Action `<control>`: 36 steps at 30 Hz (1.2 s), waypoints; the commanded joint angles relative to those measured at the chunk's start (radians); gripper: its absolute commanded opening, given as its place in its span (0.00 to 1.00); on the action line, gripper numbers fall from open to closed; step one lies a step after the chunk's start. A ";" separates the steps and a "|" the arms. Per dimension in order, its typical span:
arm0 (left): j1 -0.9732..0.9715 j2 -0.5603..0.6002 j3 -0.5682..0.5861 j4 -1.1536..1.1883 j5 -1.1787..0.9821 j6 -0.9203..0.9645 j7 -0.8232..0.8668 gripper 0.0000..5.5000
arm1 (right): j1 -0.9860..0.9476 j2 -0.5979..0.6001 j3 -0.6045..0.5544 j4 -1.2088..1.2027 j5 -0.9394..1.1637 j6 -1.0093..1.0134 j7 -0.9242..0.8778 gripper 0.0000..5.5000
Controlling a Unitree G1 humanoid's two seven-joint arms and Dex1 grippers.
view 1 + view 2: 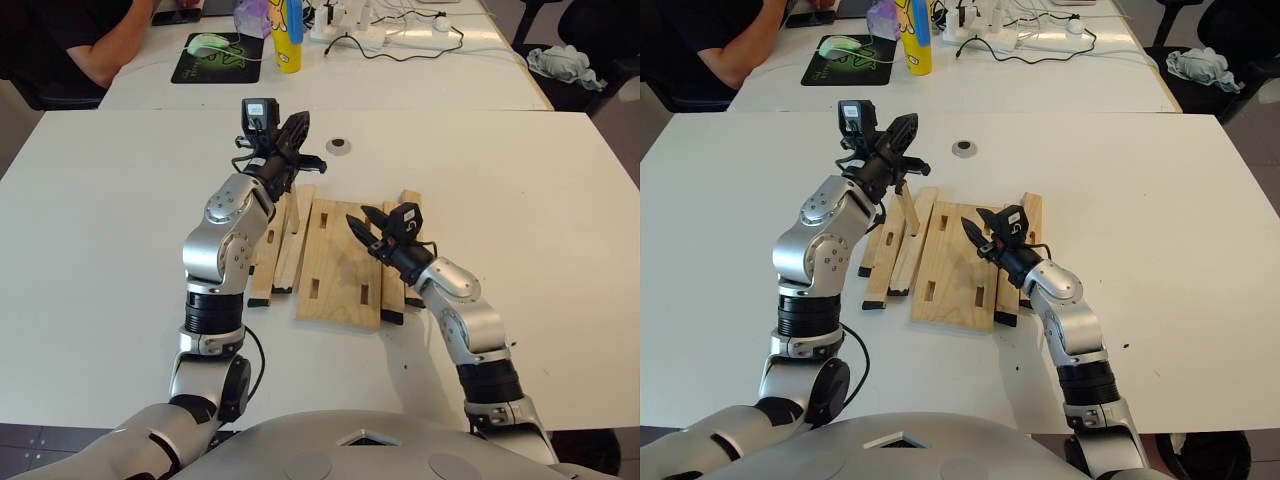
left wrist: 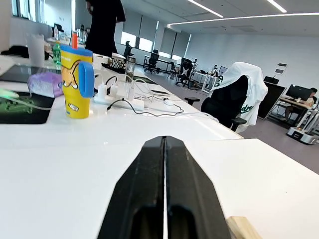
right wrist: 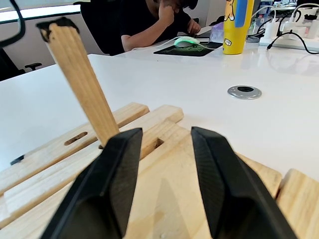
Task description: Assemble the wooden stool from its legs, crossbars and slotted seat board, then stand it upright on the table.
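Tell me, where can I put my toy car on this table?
Bare room: the white table left of the loose legs, and from the right-hand legs out to the table's edge. The middle is crowded: seat board, left claw and right claw.

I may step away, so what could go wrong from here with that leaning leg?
The leg stands tilted on a loose wooden piece left of the seat board, so it may topple or jam instead of seating. The right gripper hangs open just above the board; coming down it could nudge the board and drag that piece off line.
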State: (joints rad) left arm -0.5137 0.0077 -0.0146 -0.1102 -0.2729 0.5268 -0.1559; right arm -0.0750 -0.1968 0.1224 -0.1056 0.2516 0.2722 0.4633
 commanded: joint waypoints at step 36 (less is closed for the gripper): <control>0.082 -0.039 0.001 -0.003 0.039 0.082 0.071 0.00 | -0.035 0.015 0.007 0.037 -0.023 -0.033 0.009 0.33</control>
State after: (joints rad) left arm -0.4350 -0.0303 -0.0096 -0.1582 -0.2308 0.5958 -0.0775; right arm -0.1048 -0.1802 0.1259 -0.0681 0.2331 0.2407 0.4656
